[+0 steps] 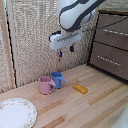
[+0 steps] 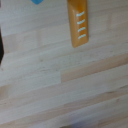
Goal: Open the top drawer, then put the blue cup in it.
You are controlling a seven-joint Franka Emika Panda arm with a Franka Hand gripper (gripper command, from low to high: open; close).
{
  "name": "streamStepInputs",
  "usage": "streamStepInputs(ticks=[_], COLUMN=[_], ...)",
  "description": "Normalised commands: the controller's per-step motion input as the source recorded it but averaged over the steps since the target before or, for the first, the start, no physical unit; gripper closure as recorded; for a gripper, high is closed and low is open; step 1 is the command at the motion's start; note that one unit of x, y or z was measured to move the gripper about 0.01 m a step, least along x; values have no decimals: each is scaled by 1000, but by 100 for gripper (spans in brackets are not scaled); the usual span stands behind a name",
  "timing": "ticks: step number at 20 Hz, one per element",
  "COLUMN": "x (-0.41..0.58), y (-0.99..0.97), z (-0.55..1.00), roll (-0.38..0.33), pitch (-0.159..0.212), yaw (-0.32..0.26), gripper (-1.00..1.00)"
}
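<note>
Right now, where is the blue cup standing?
In the exterior view the blue cup stands on the wooden table, left of centre, touching the pink cup on its left, with the orange piece to its right.

We see bare desk point(image 1: 95, 107) below the jaws; the orange piece point(image 1: 80, 88) lies close, the blue cup point(image 1: 58, 79) touches the pink mug point(image 1: 46, 85), blocking one side.

Domestic-style mock-up, likely a lab test corner: pale wood-plank tabletop point(image 1: 100, 102) with a patterned plate point(image 1: 15, 112) near at the exterior view's left, pink mug point(image 1: 46, 86) and blue cup point(image 1: 58, 79) mid-table, dark-brown drawer unit point(image 1: 111, 42) far right, woven screen point(image 1: 35, 35) behind.
</note>
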Motion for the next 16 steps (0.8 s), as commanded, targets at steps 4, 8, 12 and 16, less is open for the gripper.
streamStepInputs(ticks=[4,8,12,16], x=[-111,-49,-45,-48], y=[-83,-61,-25,-1], z=[9,47,138,268], roll=[-369,-364,-340,-305], pitch=[-58,-53,-44,-36], yaw=[163,151,154,160], gripper=[-100,-100,-100,-100])
